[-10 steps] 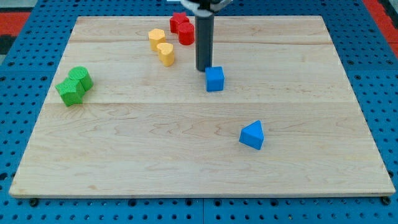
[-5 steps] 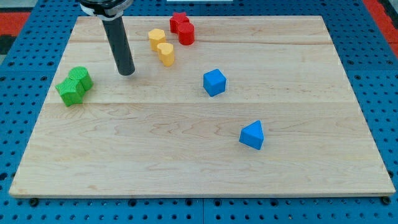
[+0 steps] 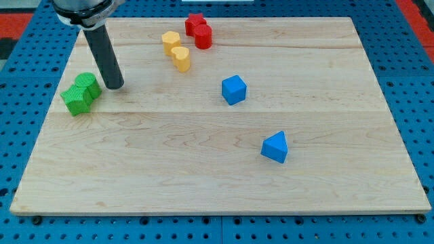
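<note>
My tip [image 3: 114, 87], a bare dark rod gripping nothing, rests on the pale wooden board [image 3: 203, 183] just right of two touching green blocks [image 3: 81, 93], apparently set to nudge them.

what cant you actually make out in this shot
- Camera view: whether my tip touches the green blocks or stops just short at their right; the gap is too small to judge.
- The arm above the rod's mount: cut off by the view's top edge.
- The red blocks: huddled together, so their exact shapes are unclear.
- The yellow blocks: contact between the two cannot be told.
</note>
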Tool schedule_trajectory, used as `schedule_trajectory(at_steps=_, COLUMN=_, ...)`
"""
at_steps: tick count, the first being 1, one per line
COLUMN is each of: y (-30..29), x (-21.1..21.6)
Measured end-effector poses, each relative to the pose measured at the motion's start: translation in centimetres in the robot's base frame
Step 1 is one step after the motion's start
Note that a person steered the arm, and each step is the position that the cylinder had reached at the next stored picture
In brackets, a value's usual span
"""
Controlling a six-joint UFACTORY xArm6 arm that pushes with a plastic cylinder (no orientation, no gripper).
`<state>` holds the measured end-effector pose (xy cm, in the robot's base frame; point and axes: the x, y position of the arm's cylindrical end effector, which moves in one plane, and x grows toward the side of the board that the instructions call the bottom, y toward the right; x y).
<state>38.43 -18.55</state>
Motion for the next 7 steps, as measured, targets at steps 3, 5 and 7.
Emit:
schedule_trajectory(at_steps=3, y=5.4, x=-0.3)
schedule_trajectory(at_steps=5, y=5.0, x=-0.1)
schedule_trajectory(at_steps=7, y=3.5, x=0.4)
